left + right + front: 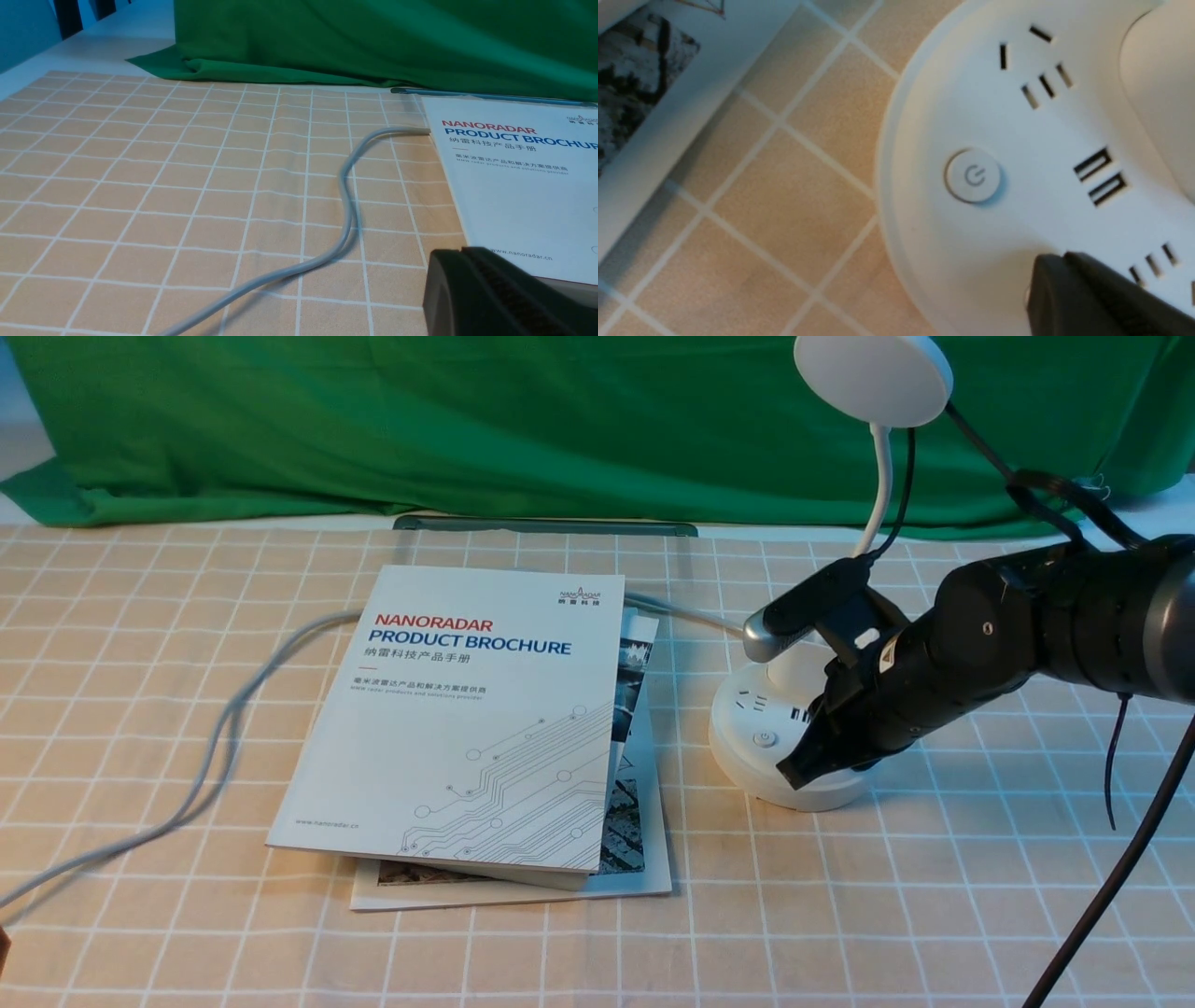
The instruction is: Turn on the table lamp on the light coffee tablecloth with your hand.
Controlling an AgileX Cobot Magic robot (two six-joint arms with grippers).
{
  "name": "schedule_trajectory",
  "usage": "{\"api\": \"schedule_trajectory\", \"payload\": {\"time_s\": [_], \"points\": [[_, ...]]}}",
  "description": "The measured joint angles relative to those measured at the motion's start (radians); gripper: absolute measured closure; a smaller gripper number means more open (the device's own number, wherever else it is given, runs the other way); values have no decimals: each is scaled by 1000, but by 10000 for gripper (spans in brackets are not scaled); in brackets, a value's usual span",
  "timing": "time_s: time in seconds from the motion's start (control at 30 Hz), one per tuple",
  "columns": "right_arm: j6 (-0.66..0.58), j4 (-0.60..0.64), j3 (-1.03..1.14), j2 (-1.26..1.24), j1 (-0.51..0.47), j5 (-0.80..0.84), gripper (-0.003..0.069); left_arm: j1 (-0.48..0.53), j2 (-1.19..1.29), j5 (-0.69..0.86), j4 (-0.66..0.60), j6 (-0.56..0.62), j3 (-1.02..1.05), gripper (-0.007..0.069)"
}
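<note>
The table lamp (752,709) is standing on the light coffee tablecloth (187,616), to the right of the brochures (476,709), with its round head up in front of the green cloth (467,420). The right gripper (805,761) is hanging over the front of the lamp's round base, its jaws closed together and holding nothing. Its tip is sitting just beside the power button (974,176), not on it, and I cannot tell if it is touching the plastic. The left gripper (472,289) is also looking closed and empty, low over the cloth near the brochures and a grey cable (345,200).

The base is looking wide, hard and smooth, so I am expecting it to stay in place under a press. The thin neck is probably bending easily and should not be pushed. No grasp is needed; the closed tip should be going straight down on the button. Open cloth is lying in front of the base, while the brochures are near its left side.
</note>
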Motion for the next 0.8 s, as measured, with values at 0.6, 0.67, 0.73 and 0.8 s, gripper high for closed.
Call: {"api": "schedule_trajectory", "payload": {"time_s": [0.6,0.67,0.73,0.8], "points": [[60,-10,86,-387,-31,60,602,0,0,0,0,0,0,603],[77,-10,171,-524,-31,42,602,0,0,0,0,0,0,603],[80,-10,238,-628,-31,31,602,0,0,0,0,0,0,603],[87,-10,291,-708,-31,31,601,0,0,0,0,0,0,603]]}}
